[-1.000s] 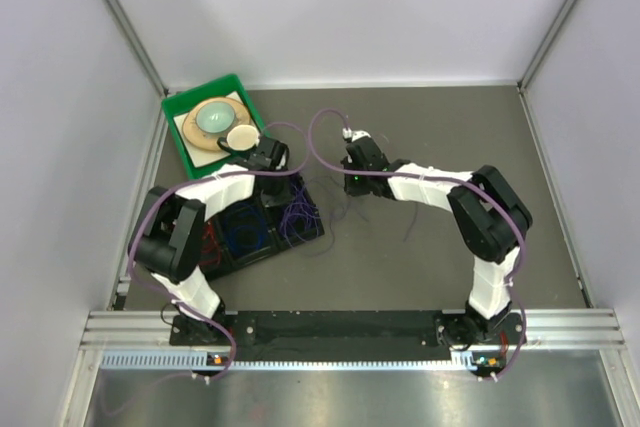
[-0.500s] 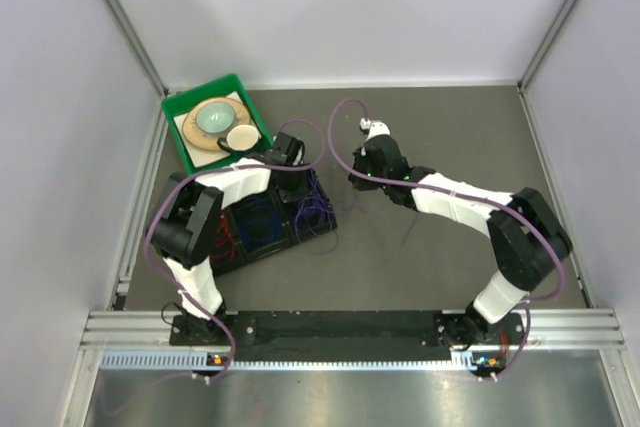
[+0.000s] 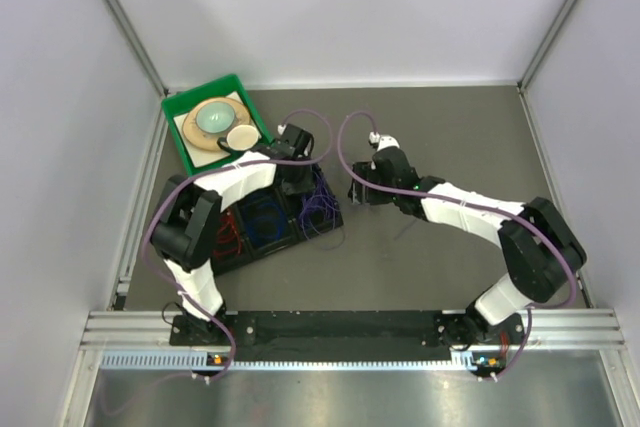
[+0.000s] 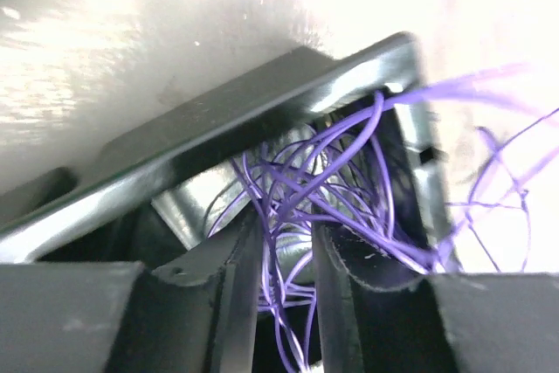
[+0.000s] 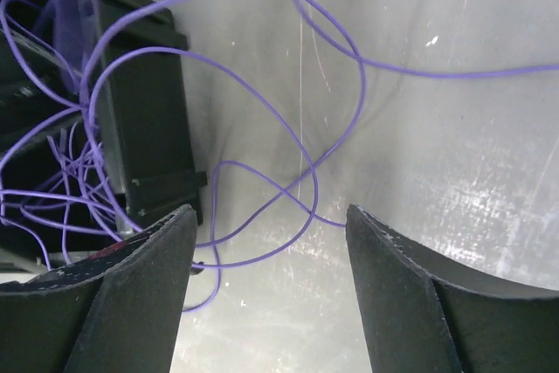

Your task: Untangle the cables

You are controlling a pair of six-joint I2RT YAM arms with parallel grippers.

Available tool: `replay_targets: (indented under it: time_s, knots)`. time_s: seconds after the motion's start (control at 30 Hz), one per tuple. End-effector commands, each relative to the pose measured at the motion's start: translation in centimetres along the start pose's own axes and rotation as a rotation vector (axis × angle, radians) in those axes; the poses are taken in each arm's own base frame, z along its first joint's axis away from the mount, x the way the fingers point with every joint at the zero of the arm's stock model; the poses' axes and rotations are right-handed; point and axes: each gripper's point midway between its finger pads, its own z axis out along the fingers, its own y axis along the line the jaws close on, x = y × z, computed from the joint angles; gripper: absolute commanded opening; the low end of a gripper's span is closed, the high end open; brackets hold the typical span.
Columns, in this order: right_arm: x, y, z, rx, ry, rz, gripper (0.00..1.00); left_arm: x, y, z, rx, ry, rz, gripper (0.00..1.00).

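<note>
Left wrist view: left gripper jaws stand part-way apart, leaving a narrow gap. Purple cables run down through that gap, loose and not pinched as far as shows. Jaws sit low in the end compartment of the black tray, over the purple heap. The heap is a dense knot of loops, and several strands climb the tray wall and go out to the right.

Right wrist view: right gripper jaws are spread wide, with nothing between them. Below them, purple loops lie on the table, crossing one another and trailing from the tray corner.

Top view: the tray has three compartments. Red cables are in the one nearest the left wall and blue cables in the middle one. Purple is in the one nearest the right arm, with strands spilling onto the table. Green bin with dishes sits behind the tray.

Judgement: separation by colour looks mostly done, since red and blue each have their own compartment. Purple is only partly in place, knotted and with loops outside the tray. Left to do: gather the stray loops in and loosen the knot. Whether red and blue are tangle-free is too small to tell.
</note>
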Motion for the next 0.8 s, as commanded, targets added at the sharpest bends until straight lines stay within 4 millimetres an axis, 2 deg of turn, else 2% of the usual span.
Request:
replay_targets:
  time_s: [0.0,0.17,0.33,0.43,0.47,0.5,0.57,0.77]
  knots:
    - [-2.7,1.0,-1.6,-0.044,-0.08,-0.039,0.68,-3.4,-0.7,-4.2,-0.035,-0.121,0.057,0.38]
    - [-4.0,-0.4,-1.3,0.025,-0.102,-0.121,0.68,-4.5,-1.2,-6.0,-0.03,-0.153,0.067,0.44]
    - [-6.0,-0.4,-0.6,0.047,-0.12,-0.19,0.72,-5.1,-1.1,-6.9,-0.037,-0.177,0.07,0.5]
    - [-6.9,-0.5,0.7,0.062,-0.121,-0.214,0.75,-5.3,-0.9,-7.6,-0.051,-0.186,0.075,0.52]
    - [-6.4,-0.8,1.7,0.072,-0.095,-0.228,0.75,-5.4,-0.8,-7.8,-0.053,-0.193,0.076,0.53]
    - [-7.1,-0.6,1.9,0.073,-0.104,-0.229,0.75,-5.6,-0.9,-8.1,-0.049,-0.203,0.075,0.53]
    - [-7.3,-1.0,2.9,0.08,-0.099,-0.231,0.75,-5.9,-1.0,-8.9,-0.038,-0.221,0.076,0.56]
    - [-7.1,-1.9,6.4,0.081,-0.066,-0.252,0.7,-6.1,-1.4,-9.9,-0.011,-0.24,0.07,0.57]
